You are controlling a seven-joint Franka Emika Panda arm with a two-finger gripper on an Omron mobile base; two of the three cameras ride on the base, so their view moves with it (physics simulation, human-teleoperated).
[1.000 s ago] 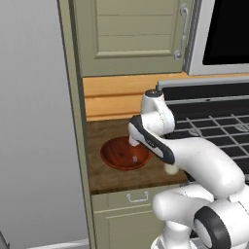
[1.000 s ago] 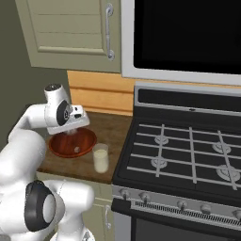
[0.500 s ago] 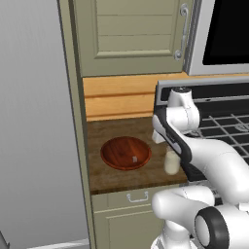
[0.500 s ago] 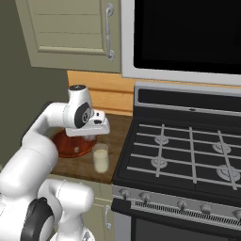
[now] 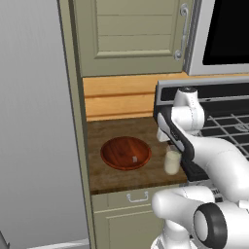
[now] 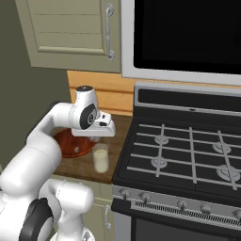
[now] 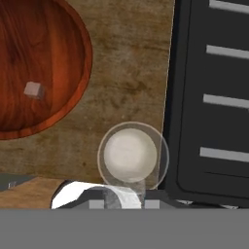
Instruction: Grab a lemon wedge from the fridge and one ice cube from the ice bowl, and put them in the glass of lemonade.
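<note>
The reddish-brown ice bowl (image 5: pixel 125 153) (image 6: pixel 70 143) (image 7: pixel 44 63) sits on the wooden counter, and one pale ice cube (image 5: pixel 134 159) (image 7: pixel 33 90) lies inside it. The glass of lemonade (image 5: pixel 171 162) (image 6: pixel 100 158) (image 7: pixel 132 155) stands to its right, next to the stove. My gripper (image 5: pixel 165 141) (image 6: pixel 96 140) (image 7: pixel 125 203) hovers just above the glass and points down. Its fingers stand close together, with a small pale block between the tips in the hand view. The fridge's grey side (image 5: pixel 34 121) is on the left. The lemon wedge is out of view.
A black gas stove (image 6: pixel 188 146) (image 7: pixel 214 97) borders the counter on the right, with a microwave (image 6: pixel 183 33) above it. Beige cabinet doors (image 5: pixel 131 34) hang over the counter, and a drawer (image 5: pixel 138 197) sits below it.
My gripper rose out of the ice bowl and swung right, from over the bowl to over the glass. The bowl, now uncovered, shows one cube.
</note>
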